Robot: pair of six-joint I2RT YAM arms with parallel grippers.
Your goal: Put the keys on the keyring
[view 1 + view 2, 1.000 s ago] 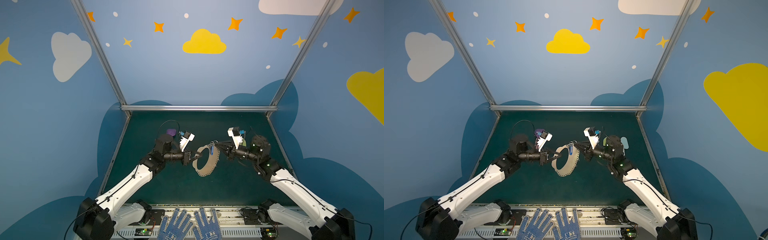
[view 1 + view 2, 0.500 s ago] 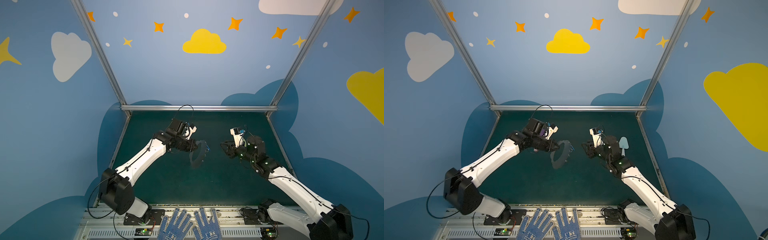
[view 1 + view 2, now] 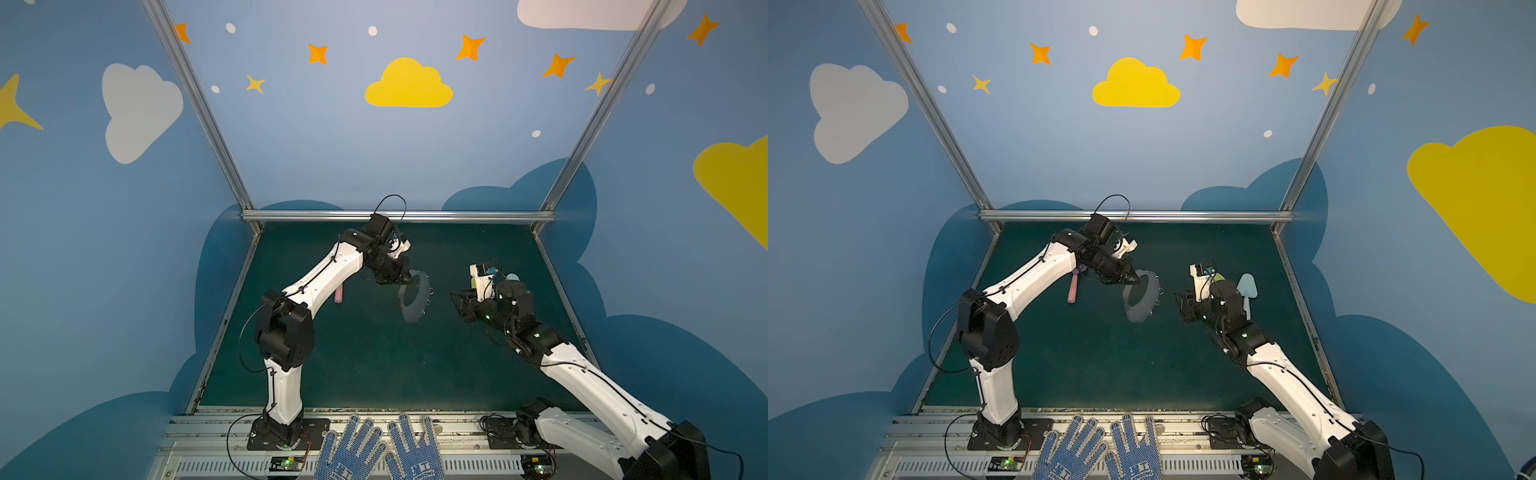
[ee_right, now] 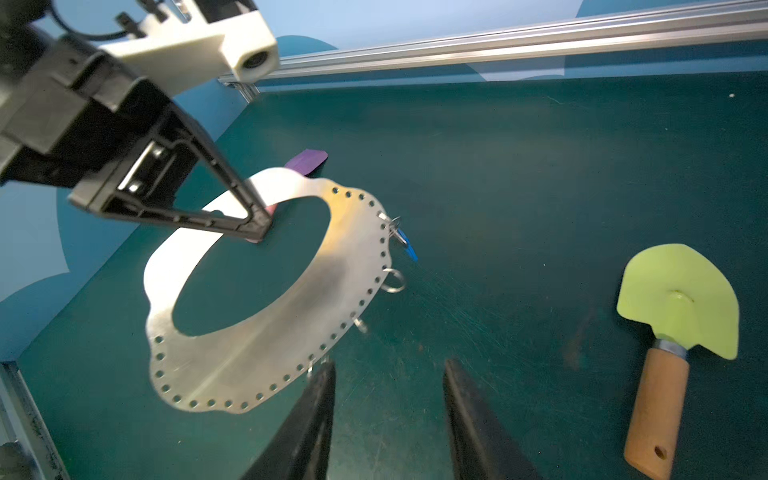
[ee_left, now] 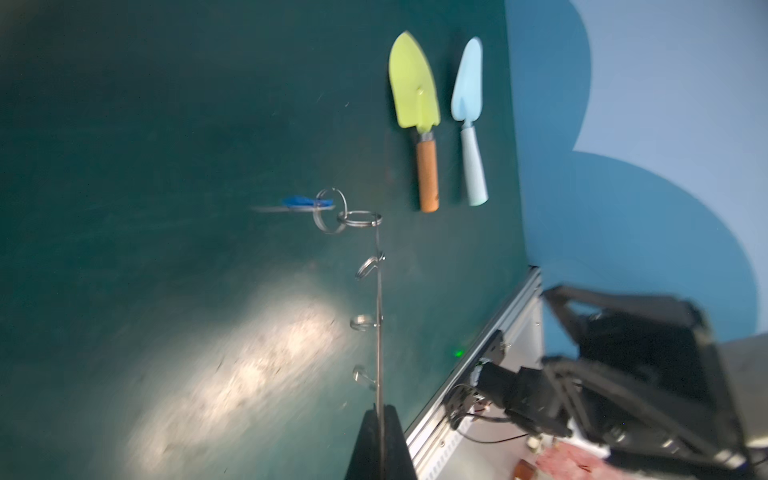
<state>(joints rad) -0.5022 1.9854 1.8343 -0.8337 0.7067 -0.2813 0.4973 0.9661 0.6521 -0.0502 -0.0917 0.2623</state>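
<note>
Nearest me, a pair of blue gloves [image 3: 376, 451] lies at the front edge of the desk [image 3: 365, 374]. Past them the right fingers [image 4: 307, 424] hang above the desk, spread about halfway and empty. They point at the keyring [image 4: 291, 328], with clear air between.

The keyring hangs in mid-air over the middle of the desk, tilted, its hole-punched edge turned toward the right fingers. It looks like thin sheet metal: stiff, light and slick. I'd judge a flat pinch across both faces on the plain, unpunched stretch of band the safest hold. That is just where the left fingers [image 4: 187, 218] have it, closed tight on the band opposite the holes. In the left wrist view the sheet shows edge-on, running out from between them.

Several small wire rings [image 4: 394, 280] sit along the punched edge. From the linked pair farthest from the left fingers dangles the key [image 5: 305, 202] with its blue tag, so it seems to be on already. It is tiny, light and free to swing, and it shows blurred. The tag looks the easiest part to pinch; the wire rings look springy and fiddly.

Further back, a green shovel [image 5: 413, 83] and a pale blue shovel [image 5: 467, 83] lie side by side on the right, not touching. A pink-handled shovel [image 3: 1073, 291] lies beneath the left arm [image 3: 1034, 278].
</note>
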